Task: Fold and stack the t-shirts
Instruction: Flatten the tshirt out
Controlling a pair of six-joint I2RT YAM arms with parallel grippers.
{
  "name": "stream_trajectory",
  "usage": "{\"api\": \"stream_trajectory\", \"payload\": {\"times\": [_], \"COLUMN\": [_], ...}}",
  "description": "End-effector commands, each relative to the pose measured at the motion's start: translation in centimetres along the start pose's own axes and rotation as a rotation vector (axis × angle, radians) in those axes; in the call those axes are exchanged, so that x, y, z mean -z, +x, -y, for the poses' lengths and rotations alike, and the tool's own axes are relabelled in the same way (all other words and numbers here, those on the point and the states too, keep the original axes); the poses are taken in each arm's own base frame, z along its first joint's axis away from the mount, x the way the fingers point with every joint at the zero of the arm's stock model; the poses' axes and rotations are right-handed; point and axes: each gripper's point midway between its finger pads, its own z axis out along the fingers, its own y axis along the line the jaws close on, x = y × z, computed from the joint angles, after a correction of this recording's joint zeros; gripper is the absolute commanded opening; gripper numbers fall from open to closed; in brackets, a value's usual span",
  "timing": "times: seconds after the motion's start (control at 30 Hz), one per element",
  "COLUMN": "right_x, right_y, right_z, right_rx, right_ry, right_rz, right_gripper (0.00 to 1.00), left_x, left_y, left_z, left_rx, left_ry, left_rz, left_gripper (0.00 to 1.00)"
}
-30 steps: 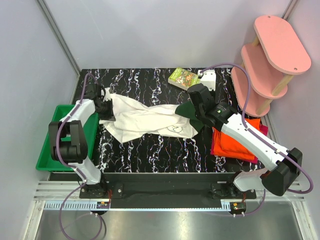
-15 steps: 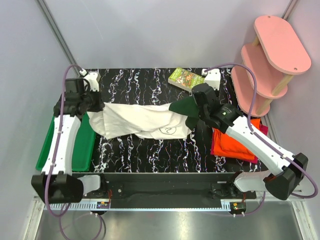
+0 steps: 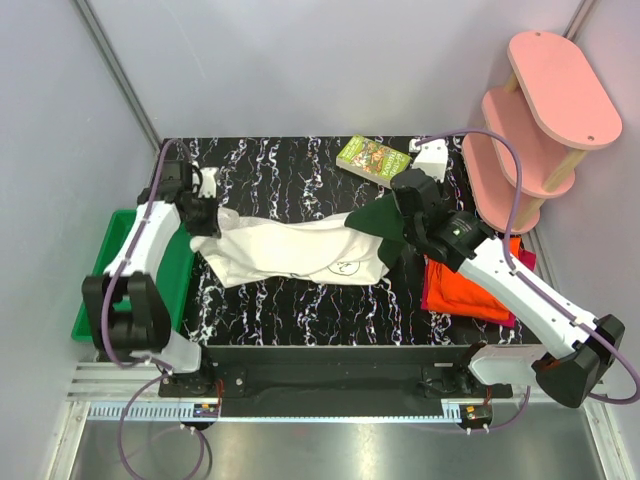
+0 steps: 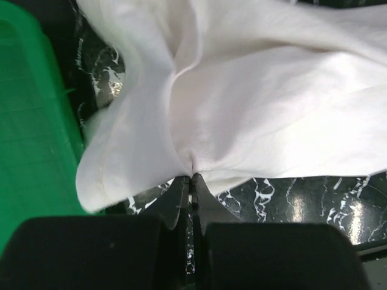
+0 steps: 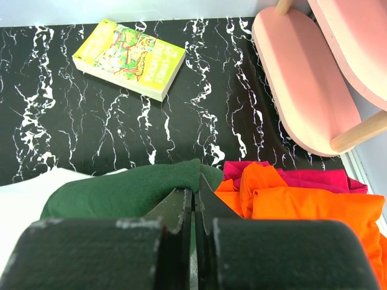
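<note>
The cream-white t-shirt (image 3: 295,250) with dark green sleeves is stretched left to right across the black marbled table (image 3: 300,170). My left gripper (image 3: 204,222) is shut on its white left edge (image 4: 192,163). My right gripper (image 3: 420,191) is shut on the dark green sleeve (image 5: 130,192) at the shirt's right end. A small black print (image 3: 346,267) shows near the shirt's lower right. The orange t-shirt (image 3: 470,285) lies folded on the magenta-red one (image 3: 523,258) at the table's right edge, beside my right gripper (image 5: 195,194).
A green plastic tray (image 3: 110,260) sits off the table's left edge, close under my left arm. A small illustrated book (image 3: 367,157) lies at the back of the table. A pink tiered shelf (image 3: 530,130) stands at the back right.
Both grippers stayed shut on the shirt. My left gripper swung out left, then back right and down. The shirt is now drawn flatter and sits slightly lower on the table.
</note>
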Motion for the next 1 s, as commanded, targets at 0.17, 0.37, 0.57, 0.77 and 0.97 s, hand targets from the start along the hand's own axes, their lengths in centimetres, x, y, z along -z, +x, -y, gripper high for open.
{"api": "stream_trajectory", "payload": {"times": [0.17,0.37,0.57,0.77,0.97], "right_x": [-0.7,-0.8,-1.1,-1.4,-1.6], "right_y": [-0.4,-0.5,-0.3,0.1,0.3], "right_z": [-0.3,-0.2,-0.5,-1.0,-1.2], "right_rx": [-0.005,0.01,0.015,0.016,0.007], "right_ry": [0.015,0.024,0.024,0.02,0.015], "right_rz": [0.017,0.018,0.014,0.006,0.002], "right_gripper": [0.0,0.0,0.0,0.0,0.0], "left_x": [-5.9,-6.5,-6.6,-5.6,-4.2], "left_y": [-2.8,-2.7,-2.3,-2.4,-2.2], "left_z": [-0.9,-1.1,-1.1,-0.2,0.8], "left_rx": [0.071,0.072,0.074,0.095,0.088], "left_ry": [0.023,0.017,0.017,0.049,0.085], "left_rz": [-0.018,-0.018,-0.023,0.002,0.028], "left_gripper": [0.16,0.32,0.27,0.18,0.18]}}
